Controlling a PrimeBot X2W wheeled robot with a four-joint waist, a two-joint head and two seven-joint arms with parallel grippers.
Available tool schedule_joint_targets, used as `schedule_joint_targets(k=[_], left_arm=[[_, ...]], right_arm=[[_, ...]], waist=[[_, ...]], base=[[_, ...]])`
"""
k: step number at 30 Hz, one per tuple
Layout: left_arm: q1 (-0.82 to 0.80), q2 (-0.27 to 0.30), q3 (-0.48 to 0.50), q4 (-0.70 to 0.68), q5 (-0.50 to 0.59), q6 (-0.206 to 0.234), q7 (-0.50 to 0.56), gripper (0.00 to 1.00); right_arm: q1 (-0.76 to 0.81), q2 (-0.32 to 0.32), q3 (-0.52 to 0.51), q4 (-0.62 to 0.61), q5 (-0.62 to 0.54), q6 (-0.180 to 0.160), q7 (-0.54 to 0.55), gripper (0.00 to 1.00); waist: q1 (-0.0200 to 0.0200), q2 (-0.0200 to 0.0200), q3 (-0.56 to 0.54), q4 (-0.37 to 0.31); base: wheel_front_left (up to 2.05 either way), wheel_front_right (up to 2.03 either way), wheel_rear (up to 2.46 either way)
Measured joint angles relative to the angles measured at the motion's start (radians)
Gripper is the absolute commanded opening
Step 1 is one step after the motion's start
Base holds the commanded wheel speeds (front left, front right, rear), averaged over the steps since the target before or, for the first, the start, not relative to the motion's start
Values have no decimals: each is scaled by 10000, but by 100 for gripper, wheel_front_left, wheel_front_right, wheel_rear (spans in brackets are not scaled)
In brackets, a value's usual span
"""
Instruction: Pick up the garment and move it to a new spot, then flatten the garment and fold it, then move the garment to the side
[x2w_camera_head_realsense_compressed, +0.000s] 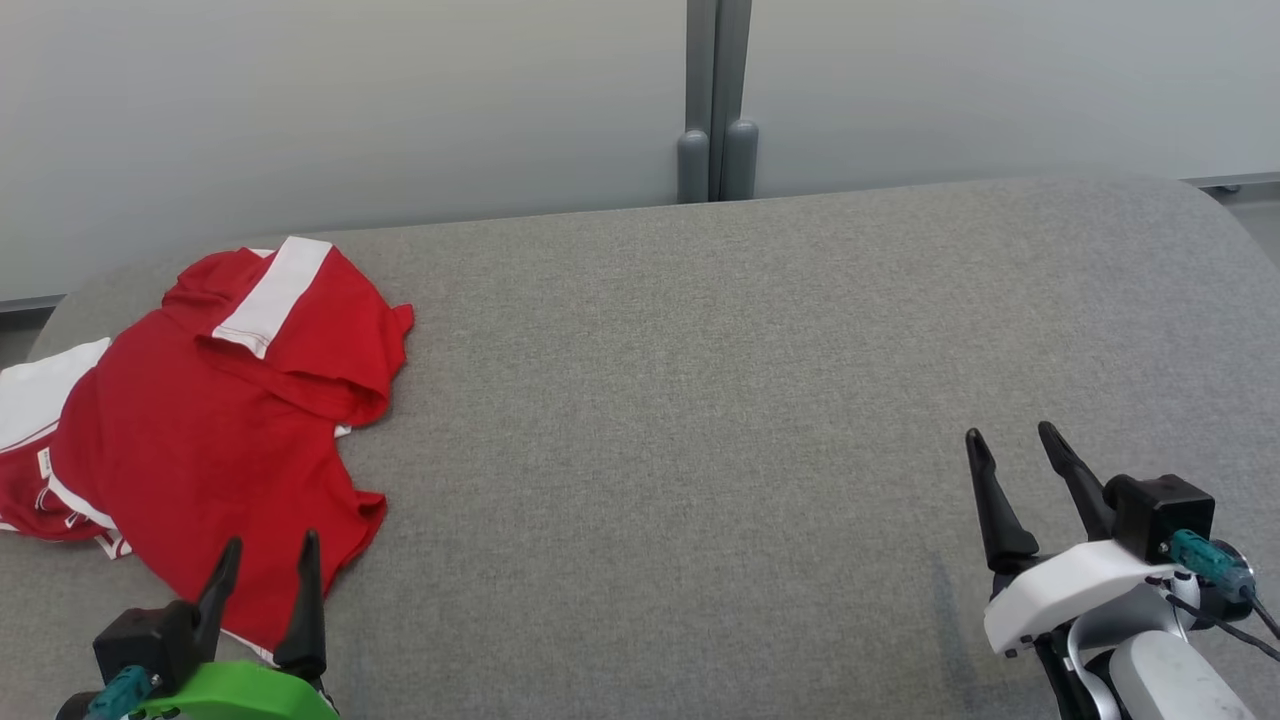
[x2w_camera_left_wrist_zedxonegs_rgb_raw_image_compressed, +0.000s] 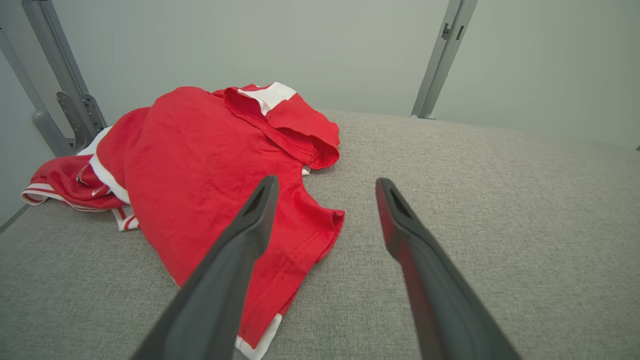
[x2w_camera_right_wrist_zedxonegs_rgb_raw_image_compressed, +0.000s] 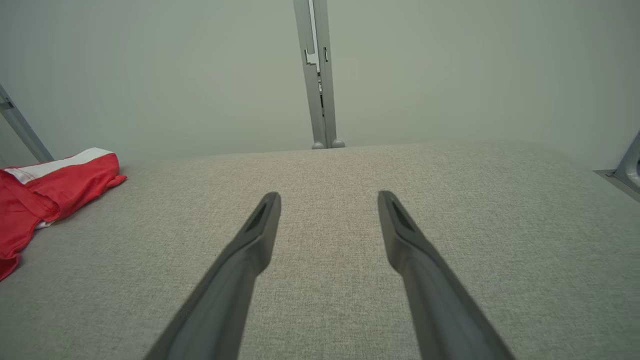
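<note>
The red jersey with white trim (x2w_camera_head_realsense_compressed: 210, 420) lies crumpled at the left end of the grey padded table (x2w_camera_head_realsense_compressed: 700, 400), close to its left edge. The left gripper (x2w_camera_head_realsense_compressed: 272, 542) hovers over the jersey's near hem, fingers apart and empty. The right gripper (x2w_camera_head_realsense_compressed: 1010, 432), fingers apart and empty, stands over bare surface. The table's centre and right lie open up to the far edge.

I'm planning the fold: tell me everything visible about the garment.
The red shirt with white bands and trim looks like soft knit. It lies crumpled, partly folded over itself, at the left of the grey fabric-covered surface. The open left end effector hovers at its near hem; contact unclear.
</note>
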Motion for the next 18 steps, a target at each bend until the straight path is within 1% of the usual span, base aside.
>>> schedule_joint_targets(k=[6, 7, 11, 18], left_arm=[[132, 10, 4, -96, 731, 104, -192, 100], [140, 12, 0, -125, 886, 119, -224, 100], [198, 35, -2, -196, 1390, 132, -322, 100], [303, 77, -48, -224, 2313, 136, -596, 100]], right_arm=[[176, -33, 150, -81, -679, -10, -199, 100], [178, -59, 182, -90, -802, -82, -205, 100], [183, -157, 291, -144, -1365, -165, -307, 100], [234, -297, 502, -284, -2362, -171, -594, 100]], waist=[[0, 0, 8, -36], [0, 0, 8, -44], [0, 0, 11, -82], [0, 0, 32, -152]], base=[[0, 0, 0], [0, 0, 0], [0, 0, 0], [0, 0, 0]])
